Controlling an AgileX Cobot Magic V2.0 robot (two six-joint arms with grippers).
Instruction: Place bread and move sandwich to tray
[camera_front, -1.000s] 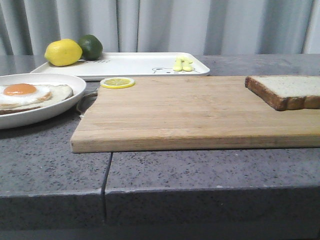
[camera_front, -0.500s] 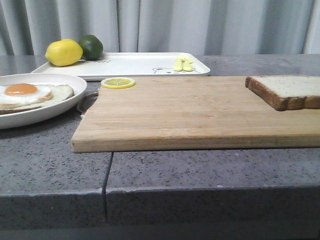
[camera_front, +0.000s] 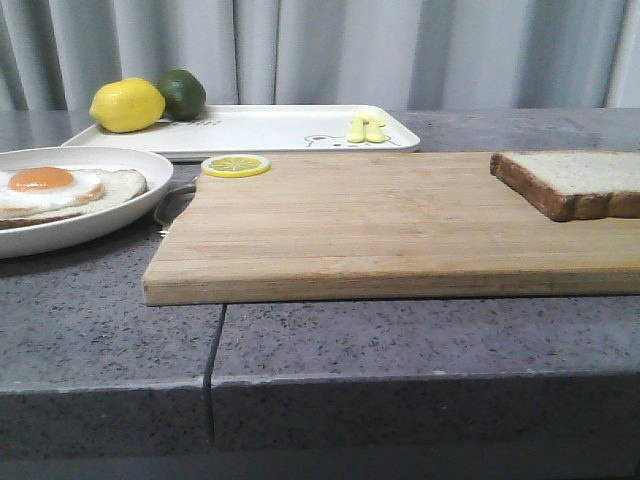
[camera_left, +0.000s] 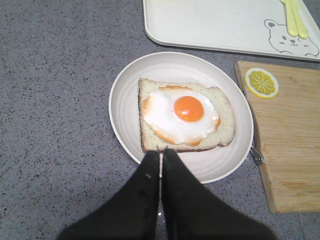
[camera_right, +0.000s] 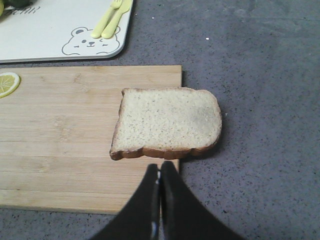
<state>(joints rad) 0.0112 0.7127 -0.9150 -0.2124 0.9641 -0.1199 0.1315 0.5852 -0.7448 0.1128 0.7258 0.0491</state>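
Bread (camera_right: 167, 122) overhanging cutting board (camera_right: 75, 135), likely soft, light. Best pinched at crust. Both claws (camera_right: 160, 170) (camera_left: 161, 152) closed, empty.

Nothing has moved — scene unchanged.

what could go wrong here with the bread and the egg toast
The bread overhangs the cutting board edge, so a push from the shut right gripper might tip it onto the counter. The fried egg lies loose on the toast in the plate; a tilt could slide it off. The tray already holds a lemon, a lime and cutlery, limiting space.
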